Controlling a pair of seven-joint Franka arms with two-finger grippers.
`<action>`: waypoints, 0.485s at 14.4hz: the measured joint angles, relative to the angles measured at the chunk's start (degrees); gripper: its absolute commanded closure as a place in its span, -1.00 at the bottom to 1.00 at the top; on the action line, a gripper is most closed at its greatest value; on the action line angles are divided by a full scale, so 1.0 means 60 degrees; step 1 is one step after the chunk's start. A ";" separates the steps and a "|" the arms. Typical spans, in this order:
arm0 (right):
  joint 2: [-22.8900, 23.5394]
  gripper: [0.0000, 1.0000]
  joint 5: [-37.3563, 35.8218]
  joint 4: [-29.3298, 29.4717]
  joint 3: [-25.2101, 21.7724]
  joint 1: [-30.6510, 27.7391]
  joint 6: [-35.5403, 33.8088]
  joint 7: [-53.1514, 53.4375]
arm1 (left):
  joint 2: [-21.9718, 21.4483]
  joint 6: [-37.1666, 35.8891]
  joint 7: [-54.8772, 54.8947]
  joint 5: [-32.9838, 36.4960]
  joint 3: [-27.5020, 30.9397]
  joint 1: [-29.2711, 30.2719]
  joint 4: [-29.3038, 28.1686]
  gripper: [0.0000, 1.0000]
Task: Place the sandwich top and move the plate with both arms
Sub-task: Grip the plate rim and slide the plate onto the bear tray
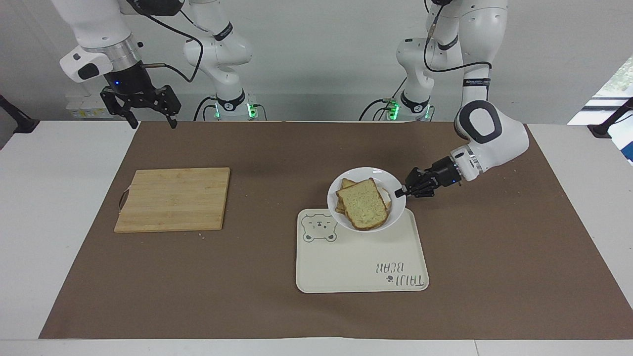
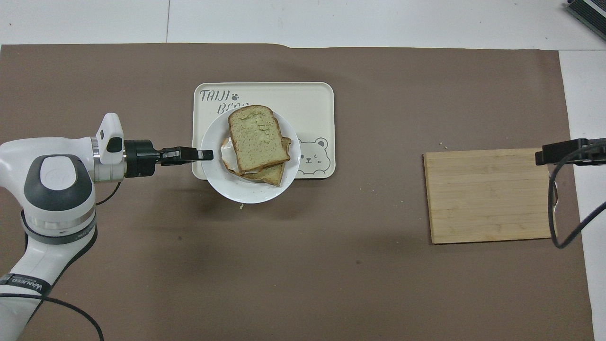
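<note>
Across the table in the facing view, you see a brown mat [image 1: 277,277] covering most of a white tabletop, with a plain pale wall at the robots' end. A wooden cutting board [image 1: 173,199] lies toward the right arm's end. The cream tray [image 1: 361,267] with its bear drawing lies farther from the robots than the plate. The left arm reaches low, its forearm nearly level, and your left gripper [image 1: 399,192] is pinched tight on the rim of the plate [image 1: 361,175], which is lifted and tilted over the tray's edge nearest the robots. The sandwich top [image 1: 363,210] lies on the stack of bread on that plate. The right arm waits, its right gripper [image 1: 151,118] hanging with its fingers spread wide and holding nothing, above the cutting board.

From overhead, you see the same mat [image 2: 303,284] and the board [image 2: 490,196] toward the right arm's end. The plate [image 2: 246,192] covers part of the tray [image 2: 307,97], and the sandwich top [image 2: 258,137] lies uppermost. The left gripper [image 2: 208,155] comes in level from the left arm's end, clamped on the plate's rim. Only a dark part of the right arm [image 2: 568,152] shows at the board's edge.
</note>
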 measured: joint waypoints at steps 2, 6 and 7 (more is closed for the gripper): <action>0.0000 -1.00 0.0000 0.0000 0.0000 0.0000 0.0000 0.0000 | 0.0677 -0.0001 0.0006 0.0004 -0.0024 0.0022 0.0636 1.00; 0.0000 -1.00 0.0000 0.0000 0.0000 0.0000 0.0000 0.0000 | 0.2190 0.0006 0.0064 0.0008 -0.0036 0.0107 0.1877 1.00; 0.0000 -1.00 0.0000 0.0000 0.0000 0.0000 0.0000 0.0000 | 0.2562 0.0024 0.0076 0.0008 -0.0041 0.0136 0.2241 1.00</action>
